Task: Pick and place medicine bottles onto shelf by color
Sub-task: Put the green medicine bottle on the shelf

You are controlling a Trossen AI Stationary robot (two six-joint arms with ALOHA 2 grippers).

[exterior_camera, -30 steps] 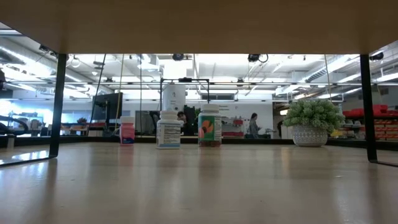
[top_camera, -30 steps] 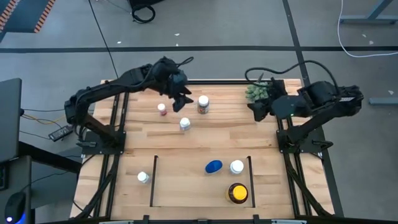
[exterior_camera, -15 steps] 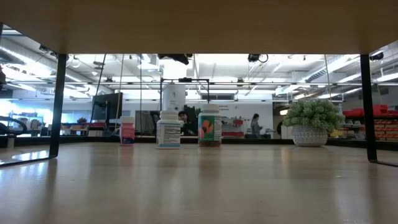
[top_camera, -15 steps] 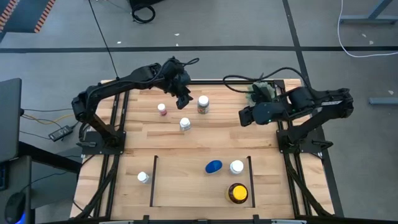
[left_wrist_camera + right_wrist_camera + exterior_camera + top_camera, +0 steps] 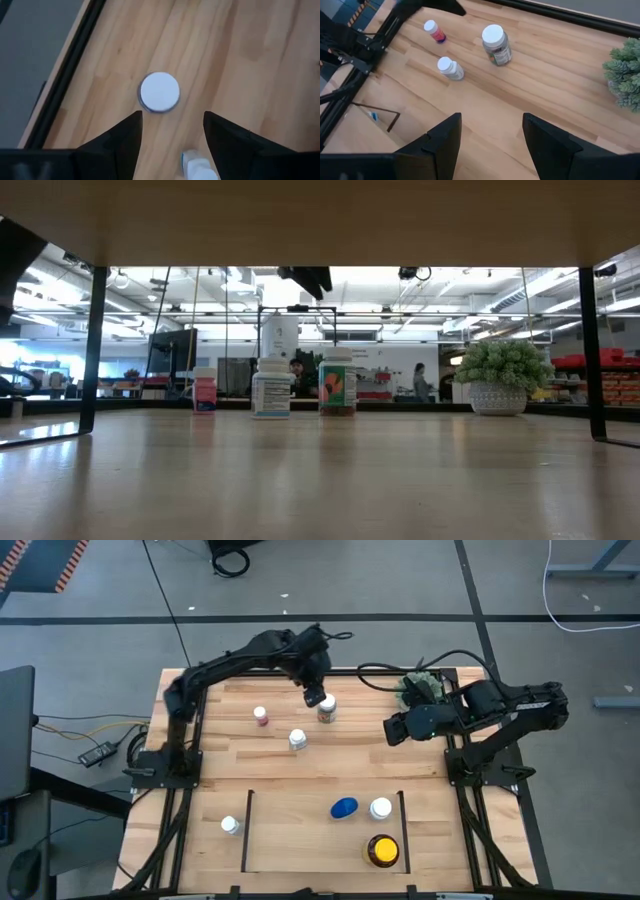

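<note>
Three medicine bottles stand on their bases at the table's far side: a white-capped, dark-labelled one (image 5: 326, 708) (image 5: 159, 92), a small white one (image 5: 297, 739) and a reddish one (image 5: 261, 715). My left gripper (image 5: 316, 697) (image 5: 171, 131) hangs open just above and beside the dark-labelled bottle and touches nothing. My right gripper (image 5: 394, 727) (image 5: 491, 131) stands open in the air to that bottle's right. In the shelf (image 5: 300, 840) sit a blue bottle (image 5: 343, 807), a white-capped one (image 5: 380, 808) and an amber one with a yellow cap (image 5: 382, 850).
A spiky green plant in a pot (image 5: 415, 688) stands at the far right corner, close behind my right arm. One more white bottle (image 5: 230, 825) stands left of the shelf's left black bar (image 5: 247, 830). Bare wood lies between the far bottles and the shelf.
My left gripper has travelled along the far side toward the table's right, from near the reddish bottle to over the dark-labelled one, sinking a little and tipping further down. My right gripper shifted slightly toward the table's left, then held still. No bottle has moved.
</note>
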